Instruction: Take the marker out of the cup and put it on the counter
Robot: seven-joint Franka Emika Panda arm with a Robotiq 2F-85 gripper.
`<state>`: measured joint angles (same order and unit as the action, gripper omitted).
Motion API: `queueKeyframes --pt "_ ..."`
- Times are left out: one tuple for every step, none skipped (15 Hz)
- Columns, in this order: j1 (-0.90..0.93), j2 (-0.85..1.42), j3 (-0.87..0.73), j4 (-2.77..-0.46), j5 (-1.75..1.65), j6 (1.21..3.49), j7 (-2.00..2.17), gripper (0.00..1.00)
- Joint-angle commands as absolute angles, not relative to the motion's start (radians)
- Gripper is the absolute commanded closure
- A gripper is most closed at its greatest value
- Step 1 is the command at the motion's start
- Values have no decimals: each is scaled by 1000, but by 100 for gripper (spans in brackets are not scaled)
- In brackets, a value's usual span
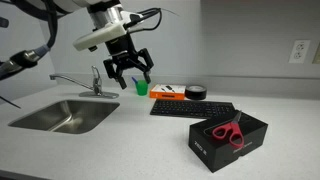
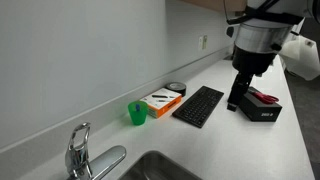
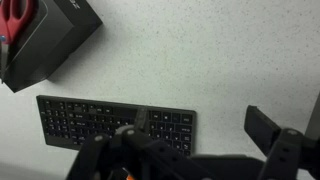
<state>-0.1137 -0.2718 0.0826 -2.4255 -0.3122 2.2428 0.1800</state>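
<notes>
The small green cup stands on the light counter near the back wall, next to a flat orange-and-white item. The blue marker stands in the cup. My gripper is open and empty. It hangs above the counter near the keyboard, apart from the cup. In the wrist view the two dark fingers are spread wide over the keyboard's end and bare counter. The cup is out of the wrist view.
A black box holding red scissors sits beside the keyboard. A low black disc lies by the wall. A steel sink and faucet are set in the counter.
</notes>
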Motion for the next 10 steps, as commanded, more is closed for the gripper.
queueKeyframes --pt "-94 -271 64 -2424 -317 2239 184 0" --pt "-94 -271 64 -2424 -317 2239 184 0" --pt "-86 -265 59 -2414 -299 2236 163 0" --pt "-72 -230 59 -2370 -268 2219 146 0" --pt "-57 -192 61 -2324 -231 2204 133 0" --pt "-44 -158 64 -2282 -197 2202 131 0" --pt "-33 -112 74 -2222 -172 2197 157 0" --pt "-22 -64 81 -2162 -152 2190 176 0" --pt "-10 -17 84 -2103 -125 2182 183 0" --pt "-1 24 85 -2050 -107 2182 192 0"
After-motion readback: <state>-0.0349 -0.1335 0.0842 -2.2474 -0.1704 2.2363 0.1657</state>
